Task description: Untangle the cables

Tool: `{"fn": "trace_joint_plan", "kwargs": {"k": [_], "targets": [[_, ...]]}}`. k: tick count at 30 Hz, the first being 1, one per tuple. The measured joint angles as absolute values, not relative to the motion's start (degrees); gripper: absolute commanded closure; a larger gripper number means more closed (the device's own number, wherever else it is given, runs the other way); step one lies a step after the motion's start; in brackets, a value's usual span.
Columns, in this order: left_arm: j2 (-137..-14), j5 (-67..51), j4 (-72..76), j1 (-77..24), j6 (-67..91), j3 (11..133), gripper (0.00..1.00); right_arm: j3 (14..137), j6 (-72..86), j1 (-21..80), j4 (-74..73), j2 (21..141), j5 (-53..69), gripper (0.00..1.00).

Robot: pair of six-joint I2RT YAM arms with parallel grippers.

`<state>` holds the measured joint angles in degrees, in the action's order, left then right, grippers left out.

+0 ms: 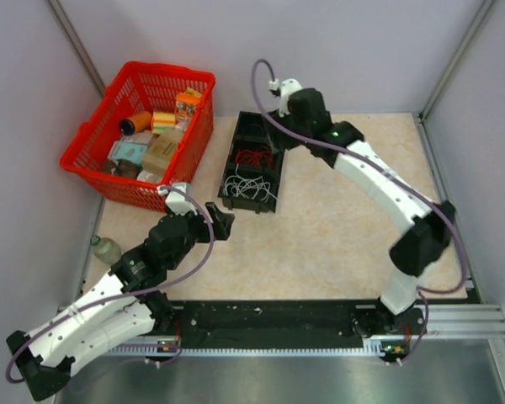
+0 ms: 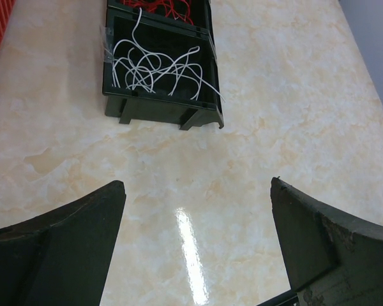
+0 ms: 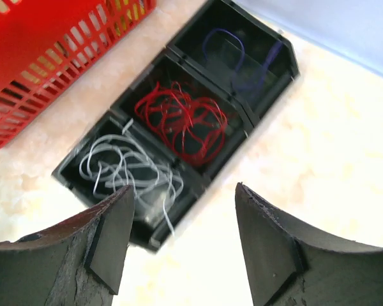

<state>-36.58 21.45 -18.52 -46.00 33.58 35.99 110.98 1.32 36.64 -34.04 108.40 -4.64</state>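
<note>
A black three-compartment bin [image 1: 236, 151] stands on the table and holds the cables. A white bundle [image 2: 156, 67] fills the near compartment and a red bundle [image 3: 182, 118] the middle one. A thin dark blue cable [image 3: 233, 57] lies in the far compartment. My right gripper [image 3: 185, 191] hovers open above the table beside the bin's right edge, toward its far end, with nothing between its fingers. My left gripper [image 2: 198, 185] is wide open over bare table in front of the bin, well short of it and holding nothing.
A red basket [image 1: 88, 143] full of small boxes and packets stands at the back left, close to the bin. A small bottle [image 1: 107, 249] sits by the left wall. Grey walls close in the table at the left, back and right.
</note>
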Motion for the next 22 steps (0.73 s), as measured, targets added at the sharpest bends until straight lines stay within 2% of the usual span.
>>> {"fn": "trace_joint_plan", "kwargs": {"k": [3,6,9,13,19,22], "targets": [[-36.2,21.3,-18.5,-45.8,34.5,36.0,0.01,98.5,5.4,36.6,-32.1,94.9,-6.6,0.35],[-35.6,21.0,-18.6,-45.8,35.3,36.0,0.01,80.6,8.9,36.6,-28.9,81.1,-8.8,0.35],[-35.1,20.7,-18.3,-45.8,35.9,36.0,0.01,66.3,10.8,36.7,-29.2,71.4,-11.8,0.32],[-34.4,20.6,-16.7,-45.7,36.1,36.0,0.01,52.1,13.0,36.8,-31.7,55.3,-14.5,0.03],[-32.4,20.7,-12.0,-45.6,34.5,36.0,0.01,47.8,14.9,36.9,-31.7,24.8,-16.9,0.01],[-30.7,20.6,-9.7,-45.5,32.6,36.0,0.01,48.9,15.2,36.9,-31.1,16.8,-18.0,0.01]]}}
